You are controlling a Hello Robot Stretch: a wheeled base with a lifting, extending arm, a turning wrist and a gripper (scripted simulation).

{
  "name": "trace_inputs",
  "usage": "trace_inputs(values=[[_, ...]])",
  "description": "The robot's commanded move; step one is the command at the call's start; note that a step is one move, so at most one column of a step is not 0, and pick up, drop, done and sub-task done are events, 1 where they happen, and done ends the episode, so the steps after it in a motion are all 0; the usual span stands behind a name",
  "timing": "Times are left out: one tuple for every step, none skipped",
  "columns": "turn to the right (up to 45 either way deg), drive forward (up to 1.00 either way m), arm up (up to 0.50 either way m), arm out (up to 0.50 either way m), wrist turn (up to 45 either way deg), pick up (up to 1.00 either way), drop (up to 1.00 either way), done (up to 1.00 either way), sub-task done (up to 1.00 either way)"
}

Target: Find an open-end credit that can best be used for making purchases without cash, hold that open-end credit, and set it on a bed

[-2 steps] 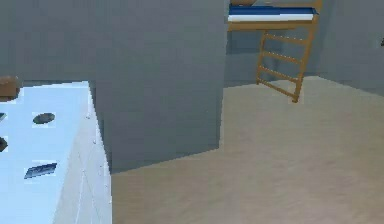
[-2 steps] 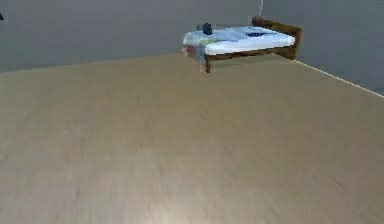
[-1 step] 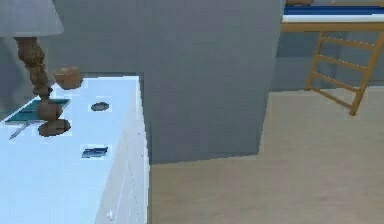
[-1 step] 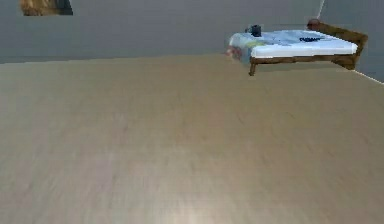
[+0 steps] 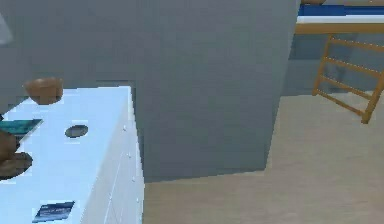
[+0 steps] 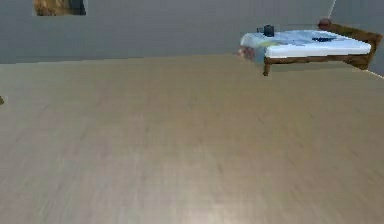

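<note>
In the forward view, a white table (image 5: 95,150) with drawer fronts fills the lower left of the frame. Near its bottom edge lies a small flat rectangle (image 5: 53,211), dark blue with a pale rim. Its shape suits a credit card, though it is too small to be sure. Farther up the tabletop sit a dark round disc (image 5: 76,131), a teal flat item (image 5: 20,127) at the left edge, a dark brown lump (image 5: 12,160) below that and a brown rounded object (image 5: 43,89) at the table's far end.

Behind the table a grey wall block (image 5: 210,80) takes up the middle of the frame. To its right there is pale wood floor, and in the upper right corner a raised bed (image 5: 340,12) with a blue mattress and a wooden ladder (image 5: 345,75) leaning below it.

In the arm side view, bare wood floor (image 6: 180,140) covers most of the frame below a grey wall (image 6: 150,30). A low bed (image 6: 310,45) with a wooden frame and a pale cover stands in the upper right, with a dark small thing (image 6: 265,30) at its left end. A framed picture (image 6: 58,6) is cut by the top edge at the upper left.

How the gripper stands cannot be told.
</note>
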Motion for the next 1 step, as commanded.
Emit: trace_inputs(values=[[-45.0,0.0,0.0,0.0,0.0,0.0,0.0,0.0,0.0]])
